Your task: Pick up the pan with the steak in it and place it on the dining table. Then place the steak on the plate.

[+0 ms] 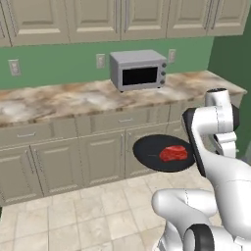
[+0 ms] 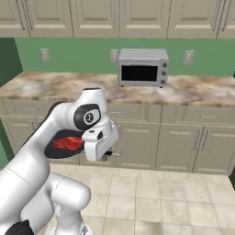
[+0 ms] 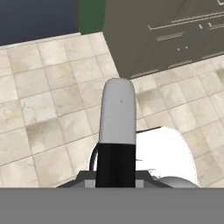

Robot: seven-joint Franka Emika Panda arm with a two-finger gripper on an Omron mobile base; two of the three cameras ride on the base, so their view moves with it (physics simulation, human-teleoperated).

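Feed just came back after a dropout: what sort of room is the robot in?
A kitchen, rendered: a microwave on a marbled stone counter, beige cabinets beneath, tiled floor.

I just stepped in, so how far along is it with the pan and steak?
Done: the pan is lifted, steak inside, held in the air before the cabinets. In hand: fingers shut on its handle. Left: setting it on the dining table, then moving the steak to the plate.

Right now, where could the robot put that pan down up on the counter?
The counter has a long bare stretch left of the microwave, and a shorter one on its other side, seen in the right base view. Down low it is crowded: the pan with the steak hangs over the floor, tight against the arm and close to the cabinet doors.
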